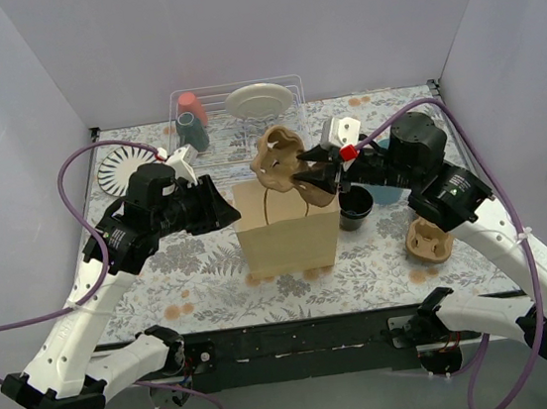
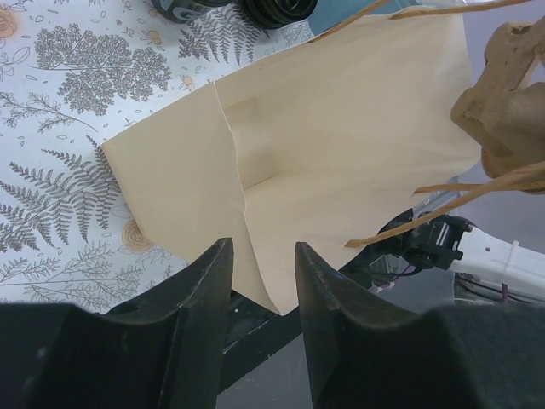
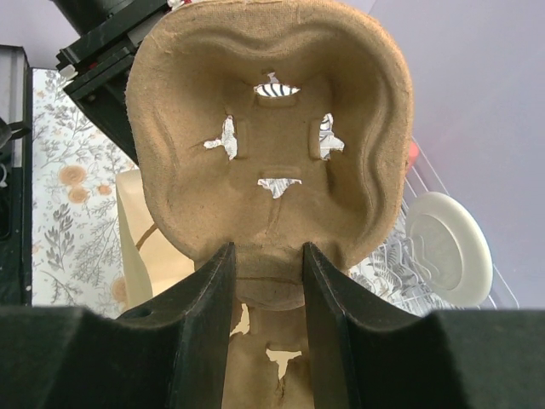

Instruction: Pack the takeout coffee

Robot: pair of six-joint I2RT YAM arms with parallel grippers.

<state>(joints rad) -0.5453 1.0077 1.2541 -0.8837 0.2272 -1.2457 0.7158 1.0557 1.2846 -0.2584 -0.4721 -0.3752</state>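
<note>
You find one small round black cup (image 1: 356,205) standing upright on the floral cloth, just beside the right face of the brown paper bag (image 1: 288,231), low against its base and far shorter than the bag. Its top reads only as a dark rim from above, so you cannot tell whether it wears a lid. In the left wrist view two dark round shapes sit at the very top edge, beyond the bag. One cup (image 2: 277,8) shows concentric rings on its top. The second cup (image 2: 180,7) is cropped too hard to judge. They stand near each other but apart, both outside the bag.
</note>
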